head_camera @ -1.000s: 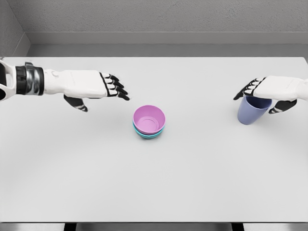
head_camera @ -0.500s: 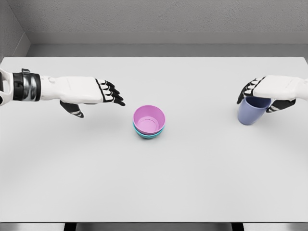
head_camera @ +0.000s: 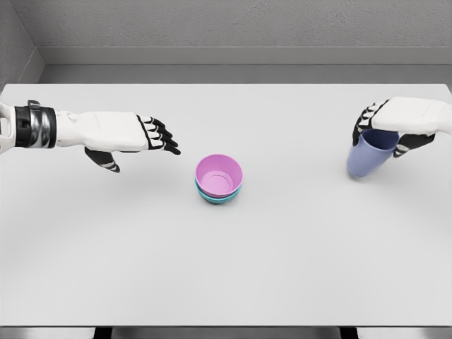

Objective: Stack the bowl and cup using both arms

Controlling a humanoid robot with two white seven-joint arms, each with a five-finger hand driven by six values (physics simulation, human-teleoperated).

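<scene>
Item: blue cup (head_camera: pixel 370 157), far right of desk (head_camera: pixel 282 268), rim clasped from above by my right hand (head_camera: pixel 395 121), tilted for carrying. Item: pink bowl (head_camera: pixel 219 174) nested in teal bowl (head_camera: pixel 220 197), centre, awaiting cup. My left hand (head_camera: pixel 138 134): unclenched, hovering nearby, holding nothing.

The right hand (head_camera: pixel 399 126) is covering the far rim of the blue cup (head_camera: pixel 367 158), and its arm is running off the right edge. The pink bowl (head_camera: pixel 219 174) is hiding most of the teal bowl (head_camera: pixel 216 198) beneath it. The left arm is getting cut off at the left edge.
</scene>
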